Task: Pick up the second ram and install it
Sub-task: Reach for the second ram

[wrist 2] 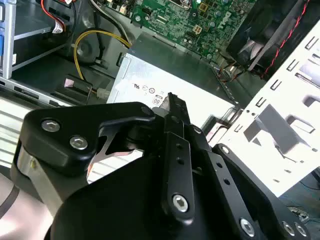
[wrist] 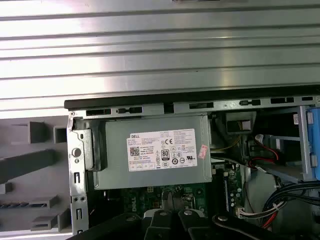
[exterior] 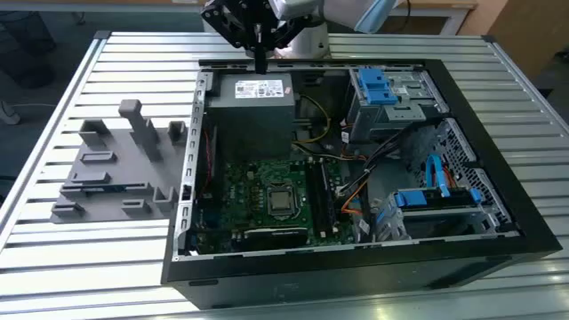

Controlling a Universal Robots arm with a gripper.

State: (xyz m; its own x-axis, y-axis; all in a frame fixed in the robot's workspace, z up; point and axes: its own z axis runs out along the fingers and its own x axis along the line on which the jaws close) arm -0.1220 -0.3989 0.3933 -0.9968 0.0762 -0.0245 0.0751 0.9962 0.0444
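So, my claw [exterior: 260,67] hangs over the back end of the open computer case [exterior: 498,143], right above the grey power supply [exterior: 253,100]. In the second wrist view the fingertips [wrist 2: 172,100] look pressed together with nothing pinched between them, and the exterior view shows one thin black point, so I'd call it closed and empty.

The second ram [exterior: 100,189], as far as I can make out, is the thin bluish strip lying low in the grey plastic holder [exterior: 133,143] on the slatted table [exterior: 53,267], at the exterior view's left and well apart from me. It's mostly hidden by the holder, so I'm not swearing to that. The green motherboard [exterior: 258,193] sits in the case floor past the power supply.

On handling, my read is that a stick like that is very light, stiff and flat, but not something to squeeze hard (bare chips on a thin board). I'd want my pads on the two flat faces near the middle of the top edge, staying off the contact edge. The faces are smooth enough that a crooked pinch could let it twist.
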